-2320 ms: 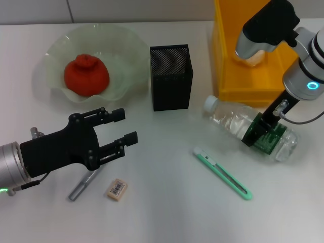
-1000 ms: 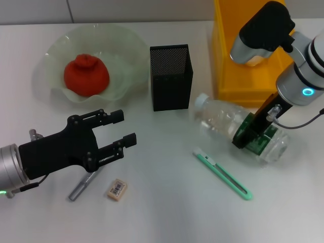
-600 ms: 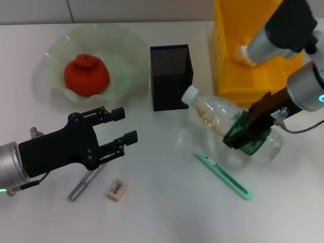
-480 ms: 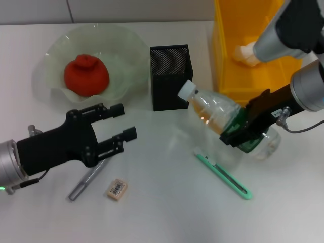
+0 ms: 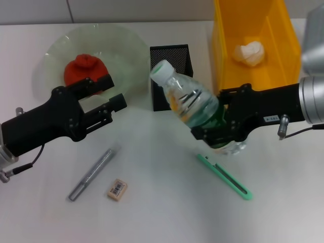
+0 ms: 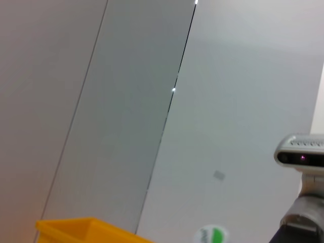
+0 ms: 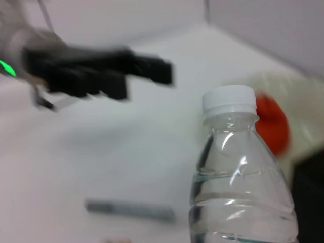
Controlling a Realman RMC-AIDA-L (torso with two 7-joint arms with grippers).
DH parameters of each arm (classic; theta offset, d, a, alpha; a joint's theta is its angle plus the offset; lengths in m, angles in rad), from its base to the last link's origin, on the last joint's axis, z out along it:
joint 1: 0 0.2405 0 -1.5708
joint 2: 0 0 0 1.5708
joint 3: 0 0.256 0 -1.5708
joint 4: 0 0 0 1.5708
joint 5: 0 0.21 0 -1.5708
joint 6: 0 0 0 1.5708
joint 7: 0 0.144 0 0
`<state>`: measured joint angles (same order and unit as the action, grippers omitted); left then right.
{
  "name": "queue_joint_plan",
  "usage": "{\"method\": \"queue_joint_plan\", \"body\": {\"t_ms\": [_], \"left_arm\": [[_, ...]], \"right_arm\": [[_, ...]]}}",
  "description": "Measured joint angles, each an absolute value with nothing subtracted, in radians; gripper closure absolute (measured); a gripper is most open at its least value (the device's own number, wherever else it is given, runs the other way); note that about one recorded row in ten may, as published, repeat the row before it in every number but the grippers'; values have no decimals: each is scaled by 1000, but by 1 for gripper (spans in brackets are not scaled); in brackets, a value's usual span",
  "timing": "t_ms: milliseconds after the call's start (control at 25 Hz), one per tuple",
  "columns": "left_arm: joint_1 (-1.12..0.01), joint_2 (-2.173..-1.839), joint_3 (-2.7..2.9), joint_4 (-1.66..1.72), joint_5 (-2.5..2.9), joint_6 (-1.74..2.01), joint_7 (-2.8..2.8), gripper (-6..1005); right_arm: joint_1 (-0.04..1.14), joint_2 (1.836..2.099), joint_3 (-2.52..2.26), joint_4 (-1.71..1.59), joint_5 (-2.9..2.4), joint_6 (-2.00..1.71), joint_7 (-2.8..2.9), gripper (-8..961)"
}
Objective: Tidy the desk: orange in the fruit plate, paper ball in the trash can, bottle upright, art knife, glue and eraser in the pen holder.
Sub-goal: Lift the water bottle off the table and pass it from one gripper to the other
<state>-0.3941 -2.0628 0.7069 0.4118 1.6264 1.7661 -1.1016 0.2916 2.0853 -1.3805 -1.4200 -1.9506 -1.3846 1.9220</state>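
Observation:
My right gripper (image 5: 215,132) is shut on the lower part of the clear water bottle (image 5: 192,101) and holds it above the table, tilted, with its white cap (image 5: 163,71) up toward the pen holder. The bottle (image 7: 238,172) stands at the lower right of the right wrist view. My left gripper (image 5: 115,91) is open and empty, raised by the fruit plate (image 5: 126,45), which holds the orange (image 5: 81,68). The green art knife (image 5: 223,176), the grey glue stick (image 5: 91,174) and the eraser (image 5: 117,189) lie on the table. The paper ball (image 5: 249,53) lies in the yellow trash can (image 5: 228,66).
The black mesh pen holder (image 5: 172,56) stands behind the bottle, partly hidden by it. The trash can stands at the back right. The right wrist view also shows the orange (image 7: 272,124), the glue stick (image 7: 129,210) and my left gripper (image 7: 101,73) farther off.
My right gripper has lifted the bottle from lying on the table to a steep tilt and moved it left. My left arm has risen toward the plate, uncovering the glue stick.

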Motion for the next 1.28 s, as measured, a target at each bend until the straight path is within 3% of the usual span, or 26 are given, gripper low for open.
{"method": "queue_joint_plan", "body": {"t_ms": [400, 1280], "left_arm": [[-424, -2068, 708, 418, 1613, 1833, -1126, 405], [-450, -2071, 716, 388, 1612, 1845, -1120, 406]], "right_arm": [[315, 2083, -1386, -1123, -1597, -1389, 1523, 193], [448, 2089, -1455, -967, -1560, -1360, 1509, 192]]}}
